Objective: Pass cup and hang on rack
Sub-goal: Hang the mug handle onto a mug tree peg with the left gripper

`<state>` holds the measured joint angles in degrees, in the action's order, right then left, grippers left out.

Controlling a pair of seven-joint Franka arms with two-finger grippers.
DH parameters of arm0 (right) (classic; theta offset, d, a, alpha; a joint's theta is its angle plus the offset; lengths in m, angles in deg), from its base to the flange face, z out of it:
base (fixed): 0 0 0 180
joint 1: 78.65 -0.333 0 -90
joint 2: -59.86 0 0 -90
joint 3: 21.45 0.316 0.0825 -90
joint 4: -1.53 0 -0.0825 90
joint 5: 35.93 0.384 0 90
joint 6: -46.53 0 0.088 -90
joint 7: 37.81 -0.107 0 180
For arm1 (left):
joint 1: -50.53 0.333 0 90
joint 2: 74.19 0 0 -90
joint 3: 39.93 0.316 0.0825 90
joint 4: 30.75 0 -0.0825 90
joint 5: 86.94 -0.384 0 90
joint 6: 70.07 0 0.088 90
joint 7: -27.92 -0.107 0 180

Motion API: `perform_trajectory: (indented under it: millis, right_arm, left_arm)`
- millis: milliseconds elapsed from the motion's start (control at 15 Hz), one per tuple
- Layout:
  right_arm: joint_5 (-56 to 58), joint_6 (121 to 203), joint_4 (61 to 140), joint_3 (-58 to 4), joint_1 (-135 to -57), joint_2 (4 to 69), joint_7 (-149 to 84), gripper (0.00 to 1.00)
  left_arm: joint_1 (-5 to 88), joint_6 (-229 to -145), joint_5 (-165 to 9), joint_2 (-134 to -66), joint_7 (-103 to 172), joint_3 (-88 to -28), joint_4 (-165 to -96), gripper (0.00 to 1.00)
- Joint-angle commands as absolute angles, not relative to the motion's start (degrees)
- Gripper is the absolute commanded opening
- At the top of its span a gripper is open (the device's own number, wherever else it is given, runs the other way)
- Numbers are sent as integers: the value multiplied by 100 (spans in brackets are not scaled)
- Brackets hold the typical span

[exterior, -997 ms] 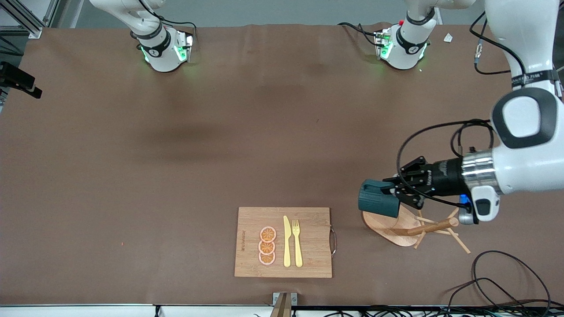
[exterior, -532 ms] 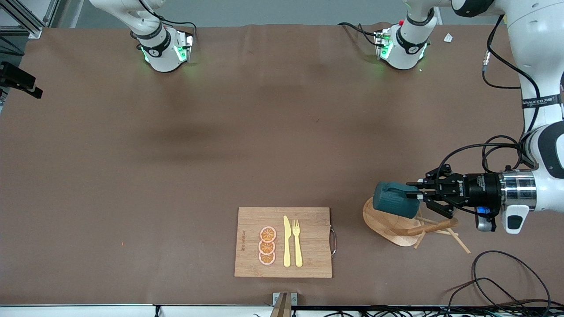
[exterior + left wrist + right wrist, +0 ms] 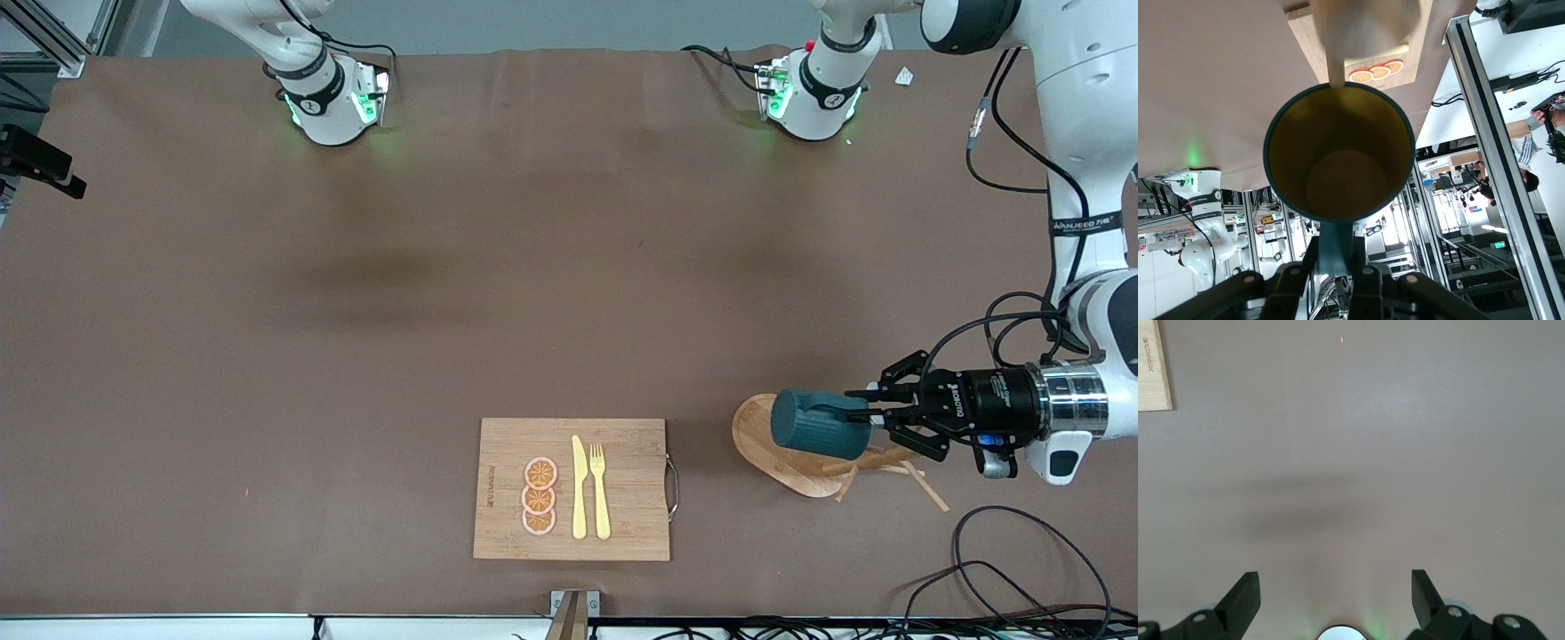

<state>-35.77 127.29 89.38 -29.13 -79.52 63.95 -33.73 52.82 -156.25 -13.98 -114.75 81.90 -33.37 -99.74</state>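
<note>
Cup (image 3: 818, 425) over rack (image 3: 782, 453); brown table (image 3: 444, 267); cluttered lab.

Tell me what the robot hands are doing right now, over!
Left gripper shut on small dark teal mug, held sideways over light wooden mug rack. Right gripper open, waiting above bare table. Mug not hung yet.

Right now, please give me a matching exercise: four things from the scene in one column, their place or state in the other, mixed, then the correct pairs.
1. cup
2. rack
3. right pincer
4. fork

A. open over bare table
B. lying on the cutting board beside the knife
C. held by the left pincer
D. standing under the cup

Pairs: 1-C, 2-D, 3-A, 4-B
</note>
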Motion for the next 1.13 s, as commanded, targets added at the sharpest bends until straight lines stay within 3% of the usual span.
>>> perform_trajectory:
  millis: [0,1063]
  right_arm:
    - [-3566,12704,9004,-2910,-7980,6487,-3307,100]
    - [-3575,12695,9021,-2910,-7980,6487,-3307,100]
  left_arm:
    - [5317,-15541,-1039,-11550,8145,-3378,-9939,0]
    - [5607,-15541,-1003,-12007,7855,-3378,-9939,1]
